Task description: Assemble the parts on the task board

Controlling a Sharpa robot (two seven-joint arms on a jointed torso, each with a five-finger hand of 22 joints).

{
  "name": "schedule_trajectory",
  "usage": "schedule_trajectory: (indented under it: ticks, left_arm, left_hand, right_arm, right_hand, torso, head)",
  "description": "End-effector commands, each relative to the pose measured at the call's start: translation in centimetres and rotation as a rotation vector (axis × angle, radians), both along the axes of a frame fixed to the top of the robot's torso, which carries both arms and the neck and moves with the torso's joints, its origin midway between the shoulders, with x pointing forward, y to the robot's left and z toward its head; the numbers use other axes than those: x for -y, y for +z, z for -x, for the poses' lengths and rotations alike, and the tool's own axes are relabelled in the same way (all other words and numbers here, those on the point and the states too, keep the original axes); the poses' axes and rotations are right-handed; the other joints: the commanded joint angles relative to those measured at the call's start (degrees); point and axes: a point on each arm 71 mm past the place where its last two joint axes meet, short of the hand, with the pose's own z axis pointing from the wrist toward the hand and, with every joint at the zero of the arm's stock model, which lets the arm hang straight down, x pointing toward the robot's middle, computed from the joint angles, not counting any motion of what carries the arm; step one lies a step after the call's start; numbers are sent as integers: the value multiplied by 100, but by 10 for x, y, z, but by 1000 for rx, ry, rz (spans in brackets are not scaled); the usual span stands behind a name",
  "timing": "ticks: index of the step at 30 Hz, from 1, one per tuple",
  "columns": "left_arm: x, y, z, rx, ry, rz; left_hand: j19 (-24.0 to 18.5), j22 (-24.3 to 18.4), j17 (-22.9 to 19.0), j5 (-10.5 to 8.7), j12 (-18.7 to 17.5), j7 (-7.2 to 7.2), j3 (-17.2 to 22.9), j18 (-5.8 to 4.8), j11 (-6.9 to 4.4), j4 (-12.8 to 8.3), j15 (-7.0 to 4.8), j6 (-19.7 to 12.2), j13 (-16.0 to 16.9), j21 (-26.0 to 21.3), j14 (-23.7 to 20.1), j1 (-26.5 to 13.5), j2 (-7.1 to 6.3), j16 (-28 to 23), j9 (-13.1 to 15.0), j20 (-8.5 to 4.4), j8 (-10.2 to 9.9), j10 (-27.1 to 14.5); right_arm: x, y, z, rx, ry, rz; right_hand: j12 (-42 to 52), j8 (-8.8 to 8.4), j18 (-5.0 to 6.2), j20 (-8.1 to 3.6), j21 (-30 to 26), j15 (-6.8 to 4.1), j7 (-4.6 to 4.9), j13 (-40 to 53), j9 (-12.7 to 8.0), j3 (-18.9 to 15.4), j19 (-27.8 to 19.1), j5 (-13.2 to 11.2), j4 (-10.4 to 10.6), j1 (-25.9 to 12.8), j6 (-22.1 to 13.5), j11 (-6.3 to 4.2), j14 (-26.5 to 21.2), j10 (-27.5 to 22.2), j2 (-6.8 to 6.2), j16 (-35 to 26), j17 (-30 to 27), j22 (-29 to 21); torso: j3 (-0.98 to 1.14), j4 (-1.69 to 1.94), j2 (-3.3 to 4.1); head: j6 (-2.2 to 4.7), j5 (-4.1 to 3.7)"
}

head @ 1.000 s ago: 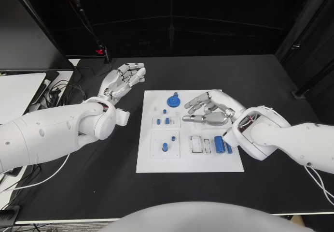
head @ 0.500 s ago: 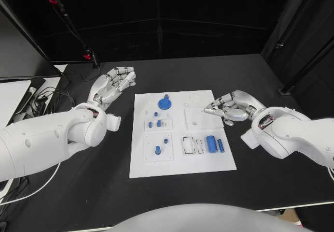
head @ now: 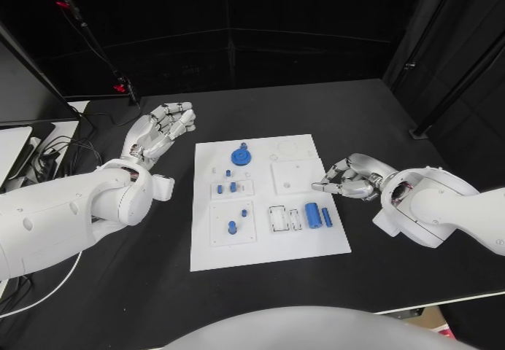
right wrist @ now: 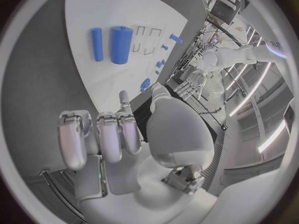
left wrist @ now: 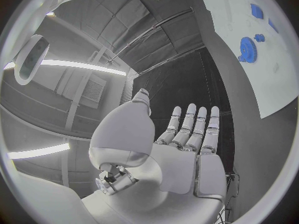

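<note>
Head view puts the task board (head: 263, 248) flat in the middle of the black bench (head: 126, 292), its long axis running away from the robot. On it lie the blue parts: a gear (head: 241, 156) near the far left corner, small pegs (head: 226, 188) in a narrow oblong plate below it, two more pegs (head: 237, 221) in a nearer plate, and on the right a thick cylinder (head: 311, 213) with a thin cylinder (head: 326, 216) just beside it. Both cylinders lie with their long axes along the board's length. Between pegs and cylinders are pale rectangular slots (head: 283, 218); what sits in them is too small to make out, as are the faint outlines at the far right corner.

Right hand (head: 352, 180) hovers just off the board's right edge, its fingers curled inward. Nothing is pinched between them: the head view shows the fingertips empty. The right wrist view shows the same hand (right wrist: 118, 139) from behind, fingers bent with nothing visible in them, and beyond it the two cylinders (right wrist: 112, 44) side by side on the white board.

Left hand (head: 157, 131) is over the bench left of the board, well apart from it, fingers straight and holding nothing; the left wrist view confirms the flat hand (left wrist: 187, 144) and catches the gear (left wrist: 247, 50) at the board's corner.
</note>
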Motion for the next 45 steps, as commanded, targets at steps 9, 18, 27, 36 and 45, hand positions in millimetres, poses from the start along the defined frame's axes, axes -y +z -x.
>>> schedule_trajectory:
  ticks: [9, 18, 27, 36, 45]
  left_arm:
    - [-1, 4, 1, 57, -13, 21]
    - [-2, 4, 1, 56, -12, 21]
    - [-2, 3, 2, 55, -13, 21]
    - [-2, 3, 2, 53, -12, 21]
    - [-3, 3, 2, 52, -12, 21]
  left_hand:
    - [49, -9, -12, 33, 34, 930, -42, -114, 3, 8, 15, -44, -9, 23, -40, -1, 49, 41, -7, 1, 36, -26]
    - [48, -10, -12, 33, 35, 930, -42, -114, 3, 8, 15, -44, -9, 22, -40, -1, 49, 41, -8, 1, 36, -26]
    - [46, -14, -15, 34, 37, 930, -45, -114, 3, 8, 15, -45, -10, 22, -41, 0, 51, 43, -9, 1, 38, -26]
    - [40, -24, -17, 35, 40, 930, -48, -114, 3, 8, 16, -47, -11, 21, -42, 2, 55, 46, -11, 1, 40, -27]
    - [40, -24, -17, 35, 40, 930, -48, -114, 3, 8, 16, -47, -11, 21, -42, 2, 55, 46, -11, 1, 40, -27]
  right_arm:
    - [-11, -5, 11, -49, 25, 237]
    - [-23, -14, 14, -84, 59, 268]
    - [-31, -18, 12, -98, 78, 278]
    - [-37, -22, 10, -117, 93, 296]
    - [-43, -27, 7, -117, 101, 312]
  right_hand:
    - [14, 669, -38, -9, 18, -10, -12, 1506, 279, -123, 615, 80, 13, -350, -14, 39, 596, 604, -222, 14, 1505, 1506]
    - [14, 790, -38, -33, 18, -41, -22, 1506, 326, -86, 615, 80, 11, -374, -11, 33, 596, 604, -237, 14, 1505, 1506]
    - [14, 855, -38, -47, 18, -56, -35, 1506, 348, -45, 615, 75, 7, -356, -14, 19, 596, 604, -186, 14, 1505, 1506]
    - [14, 923, -38, -64, 18, -73, -51, 1506, 367, 2, 615, 35, 1, -320, -26, 3, 596, 604, -85, 14, 1505, 1506]
    - [14, 964, -38, -77, 18, -84, -55, 1506, 374, 48, 615, 18, -11, -242, -65, -4, 596, 604, 37, 14, 1505, 1506]
  torso:
    - [7, 8, -2]
    - [10, 14, 0]
    - [8, 16, -2]
    - [8, 21, -7]
    - [7, 13, -1]
  head:
    - [-32, -38]
    - [-33, -91]
    - [-36, -101]
    - [-45, -61]
    - [-58, -49]
